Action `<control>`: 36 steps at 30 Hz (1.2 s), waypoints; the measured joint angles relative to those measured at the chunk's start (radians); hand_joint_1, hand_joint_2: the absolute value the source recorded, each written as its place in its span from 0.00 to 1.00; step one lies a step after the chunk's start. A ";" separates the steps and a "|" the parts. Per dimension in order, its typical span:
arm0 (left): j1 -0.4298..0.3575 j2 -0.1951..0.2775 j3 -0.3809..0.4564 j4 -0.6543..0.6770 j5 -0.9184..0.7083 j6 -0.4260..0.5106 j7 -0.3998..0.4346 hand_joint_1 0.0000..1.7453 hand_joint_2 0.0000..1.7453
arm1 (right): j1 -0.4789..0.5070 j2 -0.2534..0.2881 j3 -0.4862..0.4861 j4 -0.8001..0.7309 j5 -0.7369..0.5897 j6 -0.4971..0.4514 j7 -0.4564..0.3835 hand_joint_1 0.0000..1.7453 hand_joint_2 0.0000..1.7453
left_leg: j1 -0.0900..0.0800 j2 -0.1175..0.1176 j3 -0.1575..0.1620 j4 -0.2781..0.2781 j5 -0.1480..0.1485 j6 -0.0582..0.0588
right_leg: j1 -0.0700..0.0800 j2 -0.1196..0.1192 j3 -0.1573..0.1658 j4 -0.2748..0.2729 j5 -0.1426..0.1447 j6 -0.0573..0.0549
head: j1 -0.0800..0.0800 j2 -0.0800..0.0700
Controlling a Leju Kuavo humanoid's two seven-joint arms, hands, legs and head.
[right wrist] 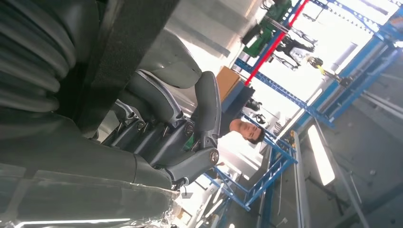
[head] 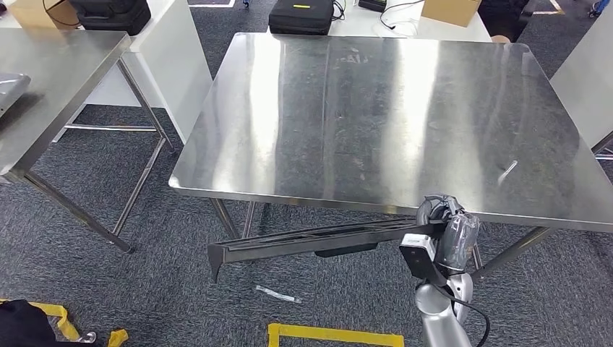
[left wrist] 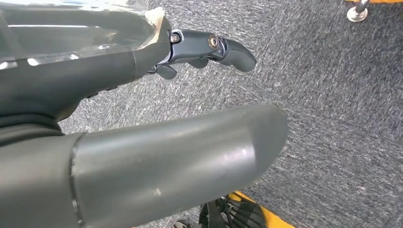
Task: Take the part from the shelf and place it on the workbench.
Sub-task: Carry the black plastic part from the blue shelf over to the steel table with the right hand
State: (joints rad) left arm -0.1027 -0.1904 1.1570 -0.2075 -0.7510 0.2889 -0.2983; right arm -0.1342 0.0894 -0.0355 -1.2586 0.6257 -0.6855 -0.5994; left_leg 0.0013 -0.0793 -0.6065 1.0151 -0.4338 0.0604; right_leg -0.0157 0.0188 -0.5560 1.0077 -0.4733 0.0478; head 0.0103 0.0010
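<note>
Left hand: fingers apart over grey carpet, holding nothing. Long black part: long axis nearly level, free end pointing left, just below the steel workbench's near edge. Right hand: fingers wrapped around the part's right end. Second steel table far left.

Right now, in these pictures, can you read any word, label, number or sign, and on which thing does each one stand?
No text can be read.
White label on the black wrist block by the right hand: print too small.
Black case with a yellow stripe on the white table: no legible writing.
Brown cardboard box: no print seen.
Long black part, steel workbench: no marking.
</note>
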 joint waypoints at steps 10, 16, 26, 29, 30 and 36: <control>-0.001 0.000 -0.005 0.000 -0.010 -0.012 0.009 0.00 0.00 | 0.038 0.000 -0.008 -0.035 0.010 -0.001 0.012 1.00 1.00 | 0.010 0.012 0.027 -0.046 0.014 -0.003 | 0.003 -0.007 -0.102 0.204 -0.096 0.002 | 0.006 0.000; 0.000 0.000 -0.008 0.000 -0.017 -0.017 0.016 0.00 0.00 | 0.064 0.001 -0.011 -0.063 0.025 -0.001 0.023 1.00 1.00 | 0.017 0.008 0.025 -0.026 -0.002 -0.027 | -0.017 -0.005 -0.024 0.040 -0.015 0.051 | 0.006 0.000; -0.002 0.004 -0.009 0.000 -0.026 -0.018 0.018 0.00 0.00 | 0.087 0.006 -0.021 -0.091 0.027 -0.001 0.029 1.00 1.00 | 0.016 0.071 -0.122 0.261 -0.139 -0.060 | -0.007 -0.023 0.009 -0.001 -0.007 -0.030 | -0.001 0.000; 0.000 0.004 -0.009 0.000 -0.028 -0.021 0.018 0.00 0.00 | 0.094 0.006 -0.024 -0.093 0.027 -0.001 0.030 1.00 1.00 | 0.015 0.074 -0.119 0.233 -0.088 -0.048 | 0.001 -0.030 0.017 -0.001 -0.013 -0.036 | -0.001 0.000; 0.000 0.005 -0.009 0.000 -0.028 -0.023 0.018 0.00 0.00 | 0.095 0.006 -0.024 -0.095 0.028 -0.001 0.030 1.00 1.00 | 0.013 0.076 -0.083 0.159 -0.049 -0.039 | 0.003 -0.031 0.022 -0.001 -0.016 -0.036 | -0.001 0.000; -0.003 0.007 -0.009 0.000 -0.029 -0.028 0.017 0.00 0.00 | 0.098 0.008 -0.027 -0.109 0.032 -0.001 0.031 1.00 1.00 | -0.005 0.084 0.006 -0.002 -0.014 -0.014 | 0.009 -0.041 0.032 -0.005 -0.032 -0.010 | 0.001 0.000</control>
State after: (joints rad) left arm -0.1061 -0.1832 1.1479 -0.2079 -0.7801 0.2613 -0.2815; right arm -0.0362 0.0974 -0.0629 -1.3675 0.6581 -0.6863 -0.5680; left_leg -0.0035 0.0050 -0.6009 1.0133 -0.4482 0.0467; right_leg -0.0072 -0.0219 -0.5238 1.0025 -0.5054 0.0379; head 0.0111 0.0010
